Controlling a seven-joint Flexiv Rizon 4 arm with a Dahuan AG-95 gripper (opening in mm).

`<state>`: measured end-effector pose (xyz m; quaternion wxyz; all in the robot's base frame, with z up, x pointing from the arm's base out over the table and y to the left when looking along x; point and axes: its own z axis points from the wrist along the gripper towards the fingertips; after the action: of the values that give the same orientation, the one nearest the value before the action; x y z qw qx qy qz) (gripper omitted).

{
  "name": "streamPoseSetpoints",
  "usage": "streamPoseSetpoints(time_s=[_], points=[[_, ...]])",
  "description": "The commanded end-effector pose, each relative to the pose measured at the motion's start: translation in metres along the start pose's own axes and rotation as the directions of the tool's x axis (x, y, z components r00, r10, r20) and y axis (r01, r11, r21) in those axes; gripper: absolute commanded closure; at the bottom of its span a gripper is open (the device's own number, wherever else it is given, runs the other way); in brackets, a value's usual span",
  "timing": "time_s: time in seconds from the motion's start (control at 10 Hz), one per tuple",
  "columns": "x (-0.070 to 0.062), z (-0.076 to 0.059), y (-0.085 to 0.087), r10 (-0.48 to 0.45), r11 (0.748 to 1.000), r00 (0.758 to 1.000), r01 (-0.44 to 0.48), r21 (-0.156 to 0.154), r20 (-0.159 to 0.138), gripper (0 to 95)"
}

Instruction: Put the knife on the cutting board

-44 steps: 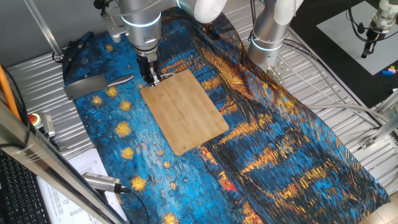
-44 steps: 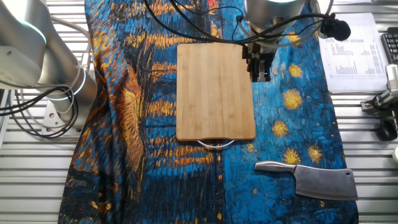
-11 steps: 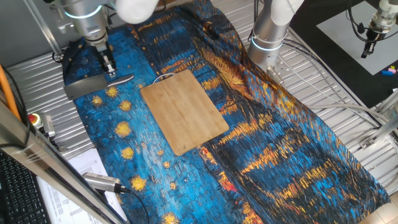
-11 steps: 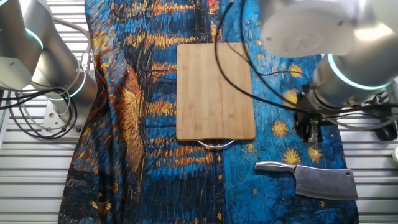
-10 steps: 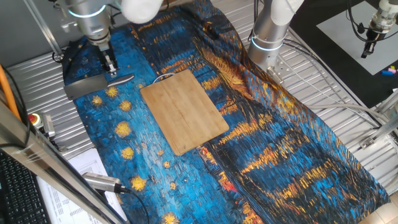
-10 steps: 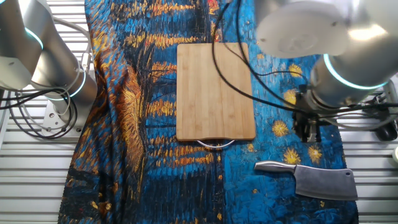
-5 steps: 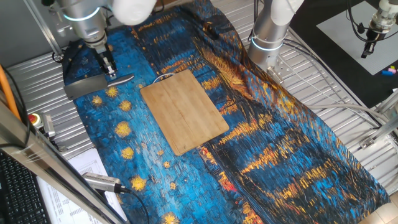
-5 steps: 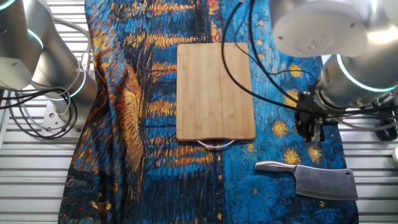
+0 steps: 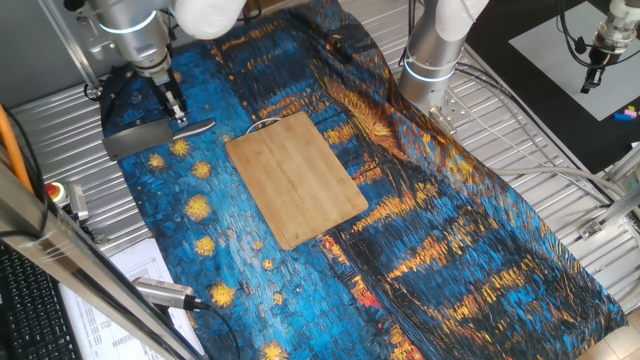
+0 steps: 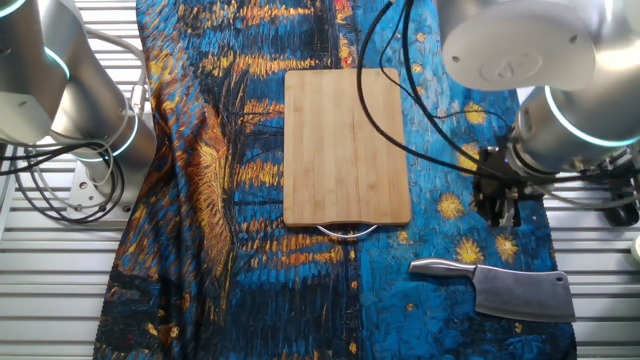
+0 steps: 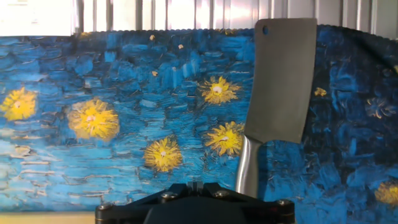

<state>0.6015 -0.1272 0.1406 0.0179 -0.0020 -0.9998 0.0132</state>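
Dull steel knife [image 10: 510, 287], grained bamboo cutting board [image 10: 347, 146]

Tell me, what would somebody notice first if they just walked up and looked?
Probably the bright tablecloth, painted with swirly blue night sky and yellow stars, covering the table. In its middle lies the cutting board with nothing on it, and off on the cloth near one corner lies the knife, with the gripper hanging well above the cloth, to one side of its handle.

The knife [image 11: 278, 81] is all metal: a matt grey blade and a shiny handle. The board [image 9: 297, 178] is smooth pale wood. The cloth [image 10: 210, 180] looks soft and printed.
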Motion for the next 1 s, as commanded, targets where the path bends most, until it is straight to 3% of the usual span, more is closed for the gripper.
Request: streamPoseSetpoints(time_s=[0.1, 0.7, 1.0], points=[[0.003, 0.007, -0.009, -0.043, 0.999, 0.999, 0.043, 0.033, 0.007, 95.0], [-0.008, 0.042, -0.063, -0.103, 0.993, 0.995, 0.103, 0.061, 0.004, 95.0], [-0.006, 0.051, -0.07, -0.085, 0.995, 0.996, 0.084, 0.058, 0.003, 95.0]])
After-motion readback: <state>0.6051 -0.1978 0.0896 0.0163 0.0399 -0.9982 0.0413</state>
